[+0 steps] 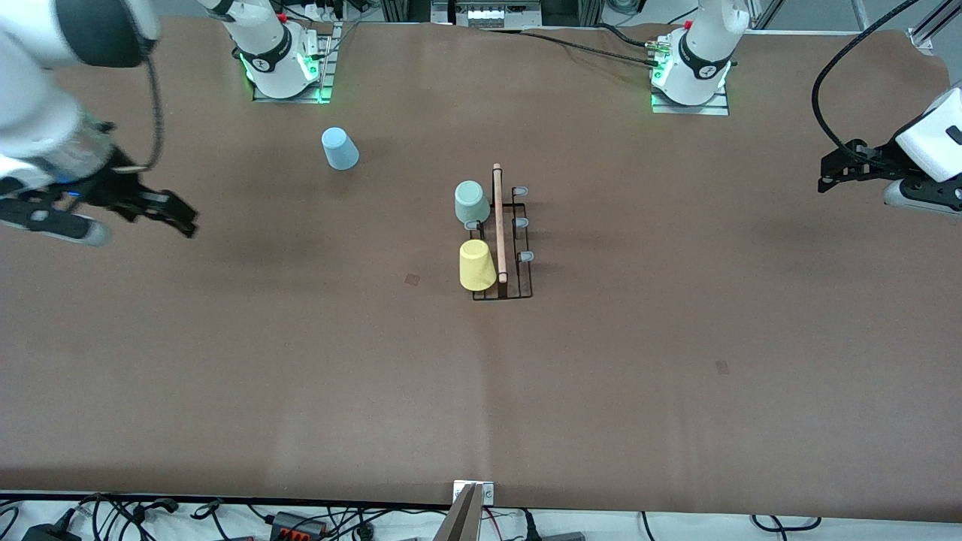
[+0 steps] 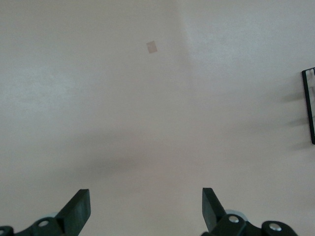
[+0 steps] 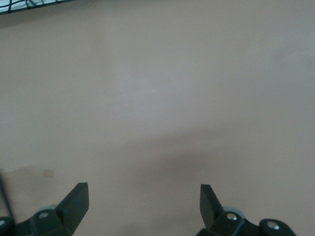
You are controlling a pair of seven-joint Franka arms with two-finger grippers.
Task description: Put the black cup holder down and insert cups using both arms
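Note:
The black cup holder (image 1: 518,259) stands at the middle of the table, its wooden rod handle (image 1: 498,222) pointing from the robots toward the front camera. A pale green cup (image 1: 471,203) and a yellow cup (image 1: 476,265) sit upside down on its pegs on the right arm's side. Three pegs (image 1: 520,223) on the left arm's side are bare. A light blue cup (image 1: 340,148) stands upside down on the table near the right arm's base. My right gripper (image 1: 188,224) is open and empty over the right arm's end of the table, and shows in the right wrist view (image 3: 143,188). My left gripper (image 1: 825,180) is open and empty over the left arm's end, and shows in the left wrist view (image 2: 145,192).
The brown table cover (image 1: 601,391) has two small darker patches (image 1: 412,279) (image 1: 721,367). Cables (image 1: 150,515) and a metal bracket (image 1: 470,503) lie along the table edge nearest the front camera. A black-edged thing (image 2: 309,105) shows at the rim of the left wrist view.

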